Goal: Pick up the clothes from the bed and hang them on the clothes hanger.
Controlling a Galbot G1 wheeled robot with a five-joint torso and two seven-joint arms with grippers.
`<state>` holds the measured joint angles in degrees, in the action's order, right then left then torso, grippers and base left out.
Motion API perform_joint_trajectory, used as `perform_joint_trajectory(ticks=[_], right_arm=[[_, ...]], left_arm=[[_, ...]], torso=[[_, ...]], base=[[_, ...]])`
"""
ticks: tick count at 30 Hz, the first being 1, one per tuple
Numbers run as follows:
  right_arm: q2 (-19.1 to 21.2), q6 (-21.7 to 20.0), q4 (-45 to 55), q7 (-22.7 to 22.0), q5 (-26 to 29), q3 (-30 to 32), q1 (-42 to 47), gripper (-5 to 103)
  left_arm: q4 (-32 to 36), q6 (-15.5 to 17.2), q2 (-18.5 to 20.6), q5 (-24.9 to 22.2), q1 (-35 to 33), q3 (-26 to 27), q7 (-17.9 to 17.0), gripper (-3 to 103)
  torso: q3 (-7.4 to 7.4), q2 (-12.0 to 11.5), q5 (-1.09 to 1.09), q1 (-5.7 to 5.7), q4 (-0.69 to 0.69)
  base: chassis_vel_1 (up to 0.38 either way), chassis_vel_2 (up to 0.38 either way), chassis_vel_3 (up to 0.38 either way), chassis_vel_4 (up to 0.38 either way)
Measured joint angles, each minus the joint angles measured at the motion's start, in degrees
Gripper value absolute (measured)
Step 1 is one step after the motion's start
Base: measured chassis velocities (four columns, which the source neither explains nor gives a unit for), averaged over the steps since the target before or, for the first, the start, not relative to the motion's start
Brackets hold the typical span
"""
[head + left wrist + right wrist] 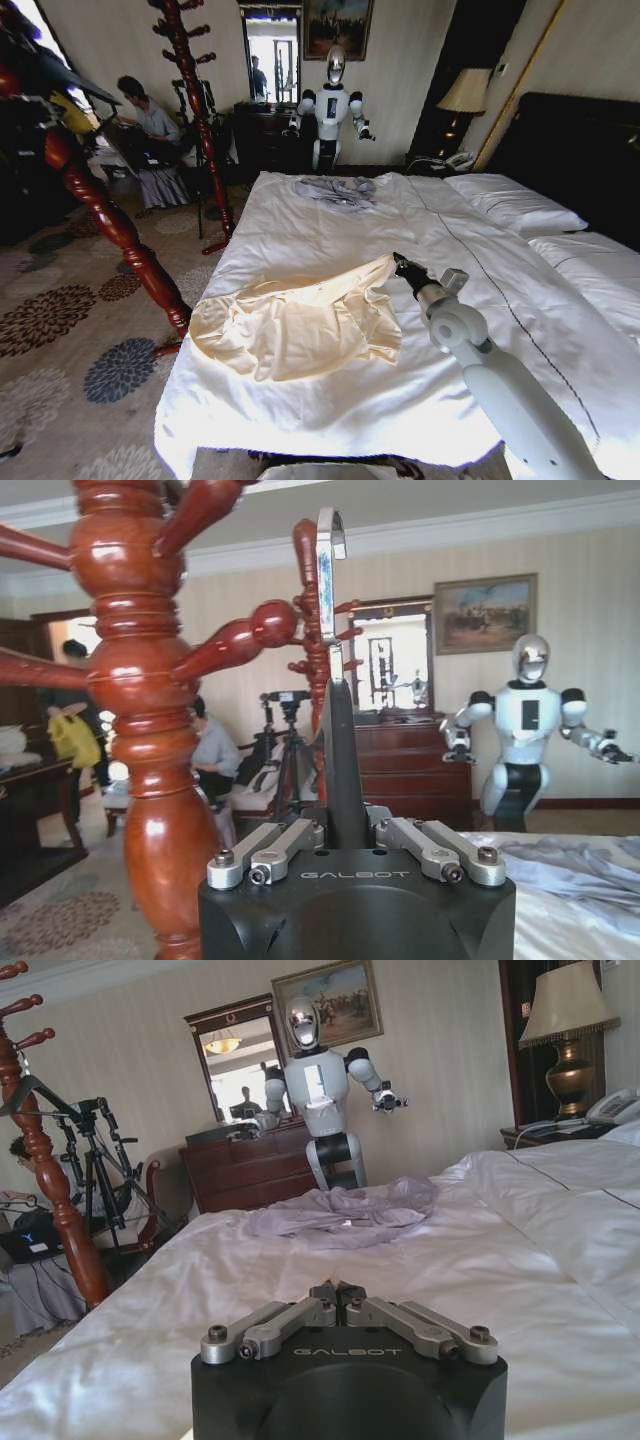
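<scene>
The cream-yellow clothes [300, 328] lie crumpled on the bed [330, 410], near its foot. One corner of the fabric is drawn up to a point at my right gripper [399, 263], which is shut on it. In the right wrist view the fingertips [337, 1290] are pressed together and the fabric is hidden below them. My left gripper [340, 830] is raised left of the bed, beside the coat stand. It is shut on the neck of the black clothes hanger [340, 750], whose silvery hook [328, 570] points upward.
Two reddish-brown coat stands [110, 220] [195, 100] rise left of the bed on patterned carpet. A grey garment [337, 190] lies at the bed's far end. White pillows [515, 205] and a dark headboard [580, 150] are on the right. Another robot [330, 105] stands by a dresser.
</scene>
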<state>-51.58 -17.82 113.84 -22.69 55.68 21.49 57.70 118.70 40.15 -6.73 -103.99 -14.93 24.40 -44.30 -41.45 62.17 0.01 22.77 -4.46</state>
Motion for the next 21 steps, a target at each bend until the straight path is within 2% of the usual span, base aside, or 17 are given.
perform_joint_trajectory(ticks=[3, 6, 7, 8, 9, 10, 11, 15, 16, 19, 20, 21], right_arm=[[-0.24, 0.01, -0.25, -0.01, -0.01, 0.32, 0.17, 0], [-0.19, 0.16, -0.43, 0.01, -0.21, 1.26, 1.12, 0], [-0.19, 0.16, -0.43, 0.01, -0.21, 1.26, 1.12, 0], [-0.15, 0.19, -0.43, 0.02, -0.24, 1.4, 1.23, 0], [-0.09, 0.25, -0.43, 0.04, -0.26, 1.66, 1.4, 0], [-0.07, 0.27, -0.45, 0.05, -0.26, 1.83, 1.48, 0], [-0.07, 0.27, -0.45, 0.05, -0.26, 1.83, 1.48, 0], [-0.05, 0.31, -1.03, 0.03, -0.33, 2.06, 1.6, 0], [-0.05, 0.31, -1.03, 0.03, -0.33, 2.06, 1.6, 0], [0.01, 0.35, -1.36, 0.01, -0.33, 2.07, 1.67, 0], [0.08, 0.37, -1.4, 0.01, -0.32, 2.07, 1.76, 0], [0.08, 0.37, -1.4, 0.01, -0.32, 2.07, 1.76, 0]], left_arm=[[1.43, -0.45, 0.0, 0.51, -0.28, -0.58, 0.93, 16], [3.19, -2.3, -0.88, 5.74, -2.01, -3.05, 7.81, 16], [3.19, -2.3, -0.88, 5.74, -2.01, -3.05, 7.81, 16], [3.37, -2.64, -1.16, 6.78, -2.42, -3.42, 9.58, 16], [3.77, -3.33, -1.82, 8.5, -3.32, -4.3, 13.23, 16], [4.07, -3.93, -2.51, 9.5, -4.05, -5.01, 15.46, 16], [4.07, -3.93, -2.51, 9.5, -4.05, -5.01, 15.46, 16], [5.38, -6.61, -6.1, 15.94, -9.25, -7.99, 20.98, 16], [5.38, -6.61, -6.1, 15.94, -9.25, -7.99, 20.98, 16], [5.43, -9.11, -7.34, 20.1, -14.21, -8.31, 25.84, 16], [5.16, -10.7, -7.75, 22.37, -16.43, -8.29, 28.79, 16], [5.16, -10.7, -7.75, 22.37, -16.43, -8.29, 28.79, 16]], torso=[[0.0, 0.0, 0.01, 0.0, 0.01], [0.0, 0.0, 0.01, 0.0, -0.01], [0.0, 0.0, 0.01, 0.0, -0.01], [0.0, 0.0, 0.0, 0.0, -0.01], [0.0, 0.0, 0.0, 0.0, -0.01], [0.0, 0.0, 0.01, 0.0, -0.01], [0.0, 0.0, 0.01, 0.0, -0.01], [0.0, 0.0, 0.0, 0.0, -0.01], [0.0, 0.0, 0.0, 0.0, -0.01], [0.0, 0.0, 0.0, 0.0, 0.0], [0.0, 0.0, 0.0, 0.0, 0.0], [0.0, 0.0, 0.0, 0.0, 0.0]], base=[[0.0, 0.0, 0.0, 0.0], [0.0, 0.0, 0.0, 0.0], [0.0, 0.0, 0.0, 0.0], [0.0, 0.0, 0.0, 0.0], [0.0, 0.0, 0.0, 0.0], [0.0, 0.0, 0.0, 0.0], [0.0, 0.0, 0.0, 0.0], [0.0, 0.0, 0.0, 0.0], [0.0, 0.0, 0.0, 0.0], [0.0, 0.0, 0.0, 0.0], [0.0, 0.0, 0.0, 0.0], [0.0, 0.0, 0.0, 0.0]])
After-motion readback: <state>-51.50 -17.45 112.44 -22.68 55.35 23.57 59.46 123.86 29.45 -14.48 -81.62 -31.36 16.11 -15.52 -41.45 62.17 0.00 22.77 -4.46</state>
